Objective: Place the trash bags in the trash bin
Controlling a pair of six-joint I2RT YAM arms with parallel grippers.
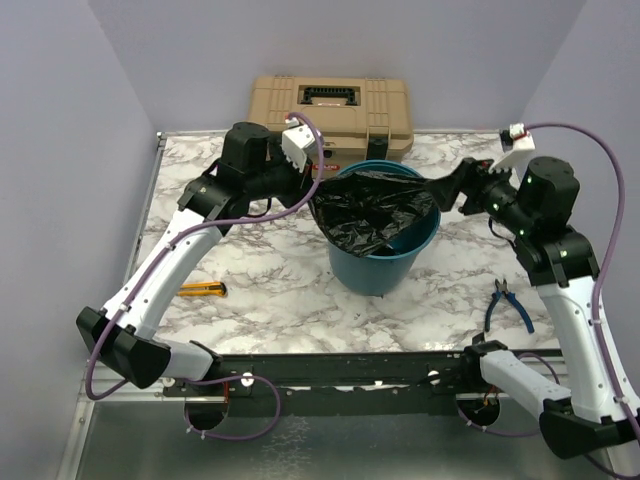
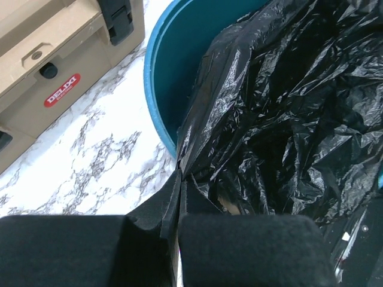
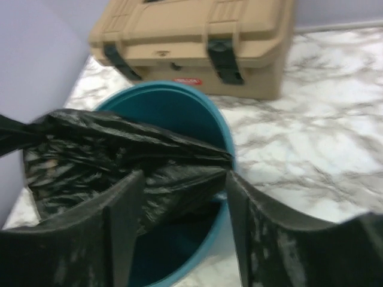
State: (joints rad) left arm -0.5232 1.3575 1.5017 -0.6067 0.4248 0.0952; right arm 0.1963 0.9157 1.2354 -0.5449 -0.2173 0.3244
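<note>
The teal trash bin (image 1: 380, 270) stands mid-table. A glossy black trash bag (image 1: 372, 210) is stretched across its mouth and sags inside. My left gripper (image 1: 312, 190) is at the bin's left rim, shut on the bag's edge; in the left wrist view its pads (image 2: 179, 179) pinch the film (image 2: 287, 107) beside the bin wall (image 2: 179, 66). My right gripper (image 1: 450, 190) sits at the right rim. In the right wrist view it (image 3: 185, 173) is open, and the bag (image 3: 119, 149) tapers to a point at its right fingertip above the bin (image 3: 173, 107).
A tan toolbox (image 1: 330, 110) with black latches stands right behind the bin, close to both grippers. Blue-handled pliers (image 1: 505, 305) lie at the front right. A yellow utility knife (image 1: 203, 290) lies at the front left. Walls close in on both sides.
</note>
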